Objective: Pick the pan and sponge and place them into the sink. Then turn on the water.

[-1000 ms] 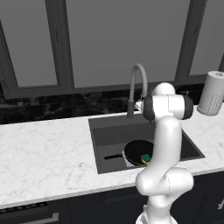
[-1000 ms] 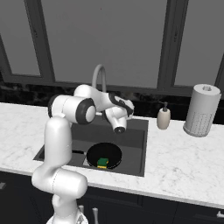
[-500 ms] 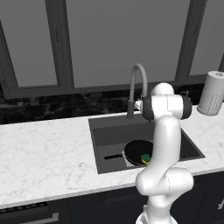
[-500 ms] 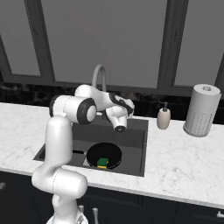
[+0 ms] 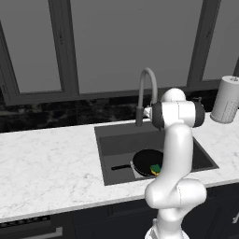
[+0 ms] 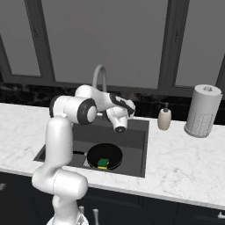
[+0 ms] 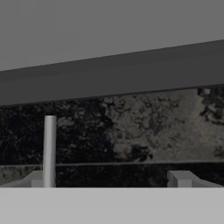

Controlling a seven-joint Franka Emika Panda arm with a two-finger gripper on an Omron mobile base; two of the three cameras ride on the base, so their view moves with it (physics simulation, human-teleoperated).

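One pan, black, on the floor of the sink. One sponge, yellow and green, lying inside the pan. One grey gooseneck faucet behind the basin. One soap pump bottle; one paper towel roll. One gripper, fingers spread wide, holding nothing, above the sink by the faucet. White marble counter; dark windows behind.

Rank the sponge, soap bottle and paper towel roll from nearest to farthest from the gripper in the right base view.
Gripper hangs over the sink, jaws open.
1. Sponge: below it, in the pan.
2. Soap bottle: on the counter to its right; too close to the sponge to rank firmly.
3. Paper towel roll: far right, clearly farthest.
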